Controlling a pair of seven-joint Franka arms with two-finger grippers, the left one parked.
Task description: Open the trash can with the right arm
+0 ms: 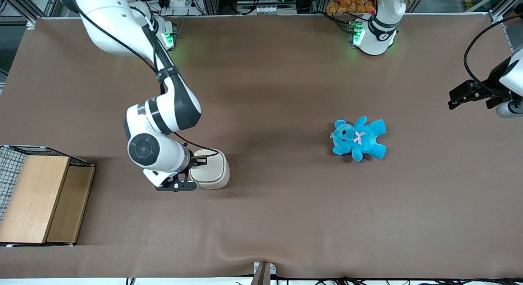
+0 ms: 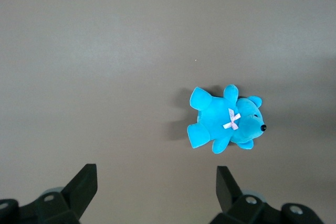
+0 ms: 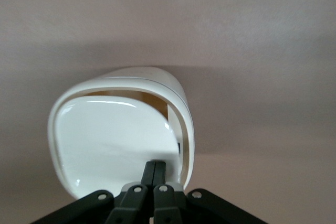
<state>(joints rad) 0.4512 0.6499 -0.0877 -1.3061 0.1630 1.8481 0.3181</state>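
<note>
The trash can (image 1: 213, 170) is a small cream-white bin standing on the brown table, nearer to the front camera than the arm's base. My right arm (image 1: 161, 125) bends down over it. The gripper (image 1: 199, 161) is shut, with nothing between its fingers, and its tips rest on the lid's edge. In the right wrist view the gripper (image 3: 156, 167) touches the glossy white lid (image 3: 105, 140). The lid sits tilted inside the rim (image 3: 185, 124), and a strip of tan interior (image 3: 134, 97) shows between lid and rim.
A blue teddy bear (image 1: 358, 138) lies on the table toward the parked arm's end, also seen in the left wrist view as the teddy bear (image 2: 226, 121). A wooden box with wire mesh (image 1: 36, 199) sits at the working arm's end of the table.
</note>
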